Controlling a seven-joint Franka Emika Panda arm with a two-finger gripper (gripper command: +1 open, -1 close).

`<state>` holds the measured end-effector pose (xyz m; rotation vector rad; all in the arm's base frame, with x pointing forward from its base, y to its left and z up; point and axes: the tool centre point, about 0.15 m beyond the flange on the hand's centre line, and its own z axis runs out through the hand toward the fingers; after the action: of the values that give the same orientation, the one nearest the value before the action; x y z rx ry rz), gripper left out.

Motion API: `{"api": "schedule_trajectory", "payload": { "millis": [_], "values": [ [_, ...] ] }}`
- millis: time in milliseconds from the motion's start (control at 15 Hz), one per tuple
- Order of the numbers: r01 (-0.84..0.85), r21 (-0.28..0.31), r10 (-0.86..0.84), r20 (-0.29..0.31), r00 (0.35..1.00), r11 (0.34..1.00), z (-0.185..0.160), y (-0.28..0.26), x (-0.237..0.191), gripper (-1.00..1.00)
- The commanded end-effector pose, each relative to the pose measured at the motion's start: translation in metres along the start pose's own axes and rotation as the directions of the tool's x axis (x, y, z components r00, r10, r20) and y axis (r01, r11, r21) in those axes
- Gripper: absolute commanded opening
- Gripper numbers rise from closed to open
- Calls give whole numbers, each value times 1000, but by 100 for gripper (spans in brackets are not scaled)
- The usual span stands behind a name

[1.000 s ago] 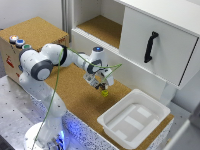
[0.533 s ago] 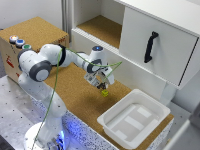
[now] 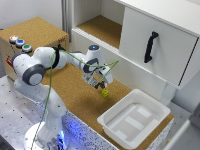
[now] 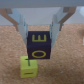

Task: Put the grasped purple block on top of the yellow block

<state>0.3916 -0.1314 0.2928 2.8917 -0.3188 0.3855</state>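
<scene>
A Franka Panda arm's pincer (image 4: 40, 31) is clamped on the purple block (image 4: 39, 45), one grey finger pressed to each side, seen close in the wrist view. That view alone shows the yellow letters on the block's dark faces, which read roughly as an "E" and an "O". The yellow block (image 4: 29, 67) sits on the cork just beyond the fingertips, below the held cube and slightly offset from it; the two appear close, but whether they touch cannot be told.

In the exterior view the purple block is all but lost beneath the pincer (image 3: 96, 81), while the yellow block (image 3: 105, 92) shows as a tiny bright speck just below it. Only this wider shot takes in the white tray (image 3: 116, 131) near the pincer, the white cabinet (image 3: 150, 30) behind it with its black handle (image 3: 150, 46) and open cork-lined compartment, and a box with coloured buttons (image 3: 20, 43) well away. A green cable (image 3: 70, 56) trails along the arm.

The cork worktop (image 3: 70, 95) runs under the blocks and the tray. The tray's far corner is within the frame.
</scene>
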Motion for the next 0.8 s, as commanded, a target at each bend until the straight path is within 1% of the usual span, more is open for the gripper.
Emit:
{"api": "schedule_trajectory", "payload": {
  "millis": [0,67,133,267,333,400,600,733],
  "values": [
    [92,45,-92,14,996,995,52,46,30,-100],
    [142,67,-143,2,990,988,57,48,34,-100],
    [178,99,-180,4,984,979,61,49,38,-100],
    [236,141,-234,-25,972,962,58,46,44,-100],
    [244,159,-243,-28,970,957,56,43,45,-100],
    [246,172,-244,-35,969,954,54,38,44,-100],
    [224,197,-224,-26,974,954,43,22,39,-100],
    [215,190,-217,-12,976,958,38,14,32,-100]
  ]
}}
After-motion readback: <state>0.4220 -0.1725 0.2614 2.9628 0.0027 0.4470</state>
